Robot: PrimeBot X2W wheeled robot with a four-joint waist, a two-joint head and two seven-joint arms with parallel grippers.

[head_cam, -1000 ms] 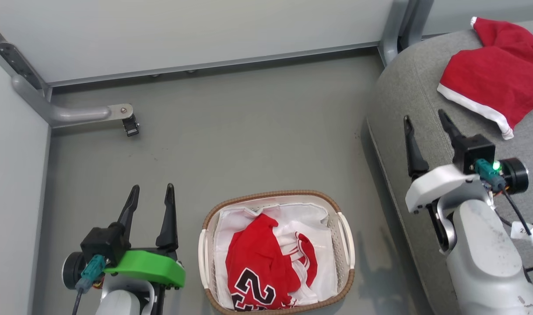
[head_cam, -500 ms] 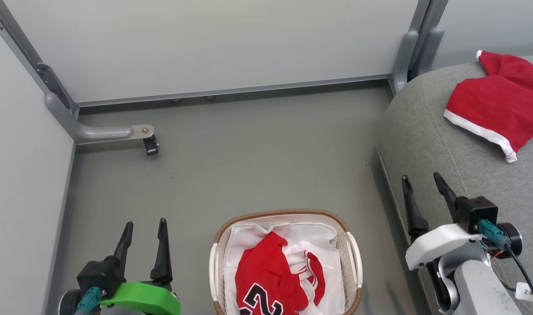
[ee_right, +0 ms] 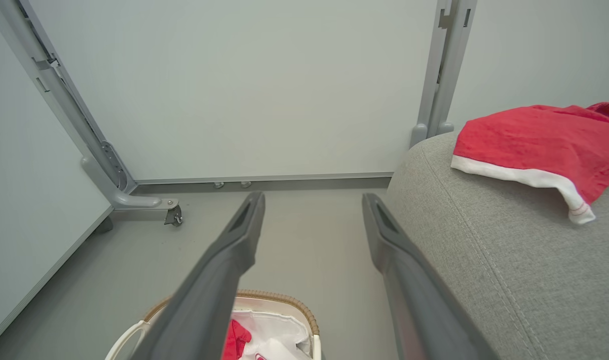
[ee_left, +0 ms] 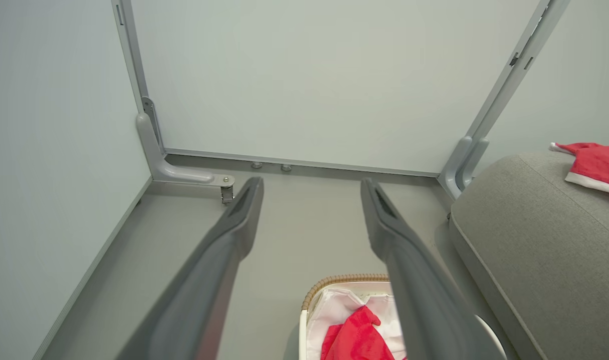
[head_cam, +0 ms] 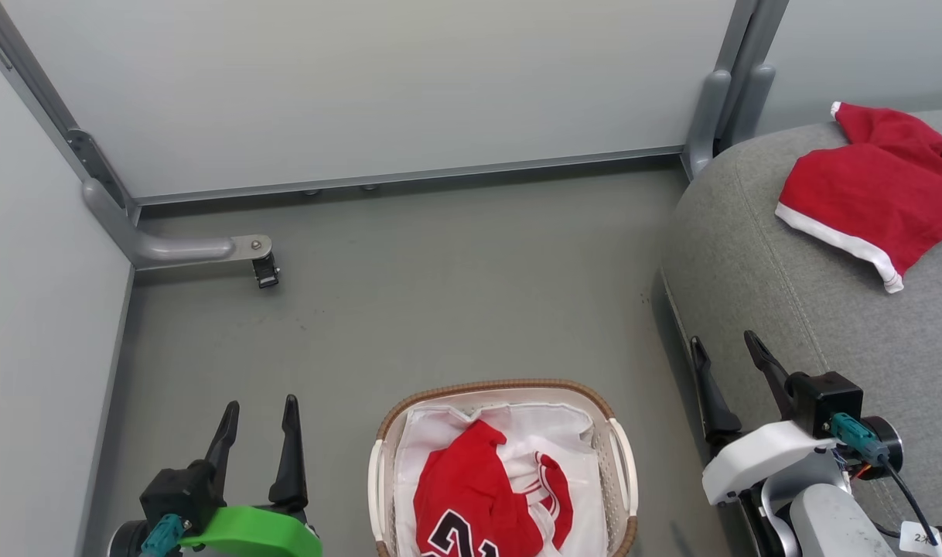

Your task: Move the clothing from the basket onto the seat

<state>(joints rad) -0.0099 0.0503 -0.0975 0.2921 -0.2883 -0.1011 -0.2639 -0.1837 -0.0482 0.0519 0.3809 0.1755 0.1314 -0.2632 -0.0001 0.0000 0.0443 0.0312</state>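
Note:
The cream basket [head_cam: 620,464] with a brown rim stands on the floor at the bottom centre, holding a red jersey [head_cam: 471,503] with black-and-white lettering on a white liner. Another red garment with white trim [head_cam: 865,201] lies on the grey seat [head_cam: 788,294] at the right. My left gripper [head_cam: 258,410] hangs open and empty to the left of the basket. Over the seat's front edge, right of the basket, my right gripper [head_cam: 726,344] is open and empty. The left wrist view shows the basket [ee_left: 334,281] and jersey [ee_left: 357,337]; the right wrist view shows the seat [ee_right: 484,240] and red garment [ee_right: 539,145].
Pale partition walls close the back and left. A grey metal foot with a caster [head_cam: 264,267] juts onto the floor at the back left, and a grey post [head_cam: 711,116] stands beside the seat's back corner. Grey floor lies between the walls and the basket.
The head camera has tilted up, so the whole picture slid down. Against the seat, my right gripper has drawn back toward its front edge. Both grippers stay open.

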